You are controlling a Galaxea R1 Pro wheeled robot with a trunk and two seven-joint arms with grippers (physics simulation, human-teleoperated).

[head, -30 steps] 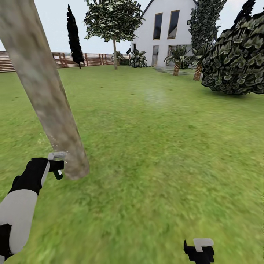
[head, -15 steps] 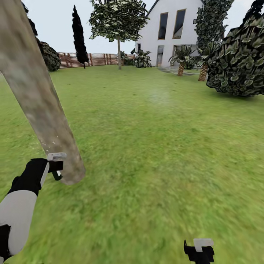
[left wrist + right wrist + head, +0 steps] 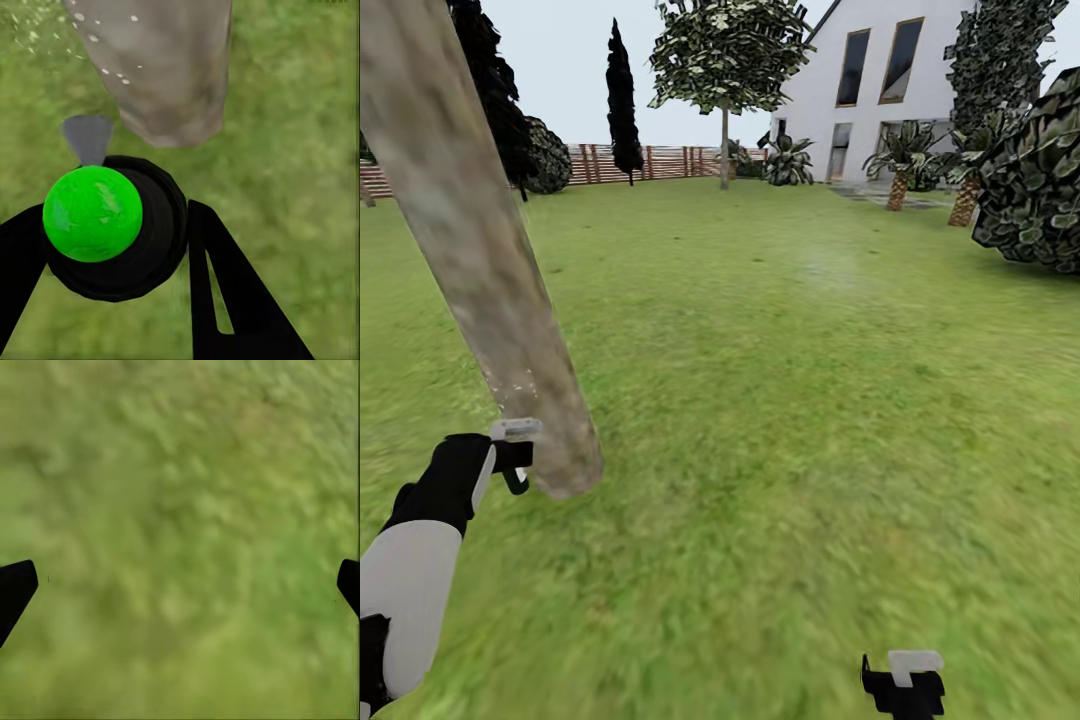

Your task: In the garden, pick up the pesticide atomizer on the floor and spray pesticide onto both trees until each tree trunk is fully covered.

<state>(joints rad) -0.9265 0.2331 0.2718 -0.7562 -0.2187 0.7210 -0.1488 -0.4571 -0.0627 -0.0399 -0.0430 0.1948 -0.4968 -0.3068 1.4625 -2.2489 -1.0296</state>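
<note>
My left gripper is shut on the pesticide atomizer, a round black bottle with a bright green ball on top and a grey nozzle. The nozzle faces the foot of a tree trunk, thick, pale and mottled, leaning up to the picture's top left. In the left wrist view the tree trunk is close ahead, with white specks on it. My left gripper has a black finger on each side of the bottle. A second tree stands far off by the fence. My right gripper hangs low and open over the grass.
A brown slatted fence closes the lawn at the back, with a thin black-leaved tree in front of it. A white house, short palms and a large dark bush lie at the far right. Open lawn spreads between.
The whole picture has shifted to the right, so the camera has turned left. Both grippers keep their places in the view. The left one stays by the trunk's foot.
</note>
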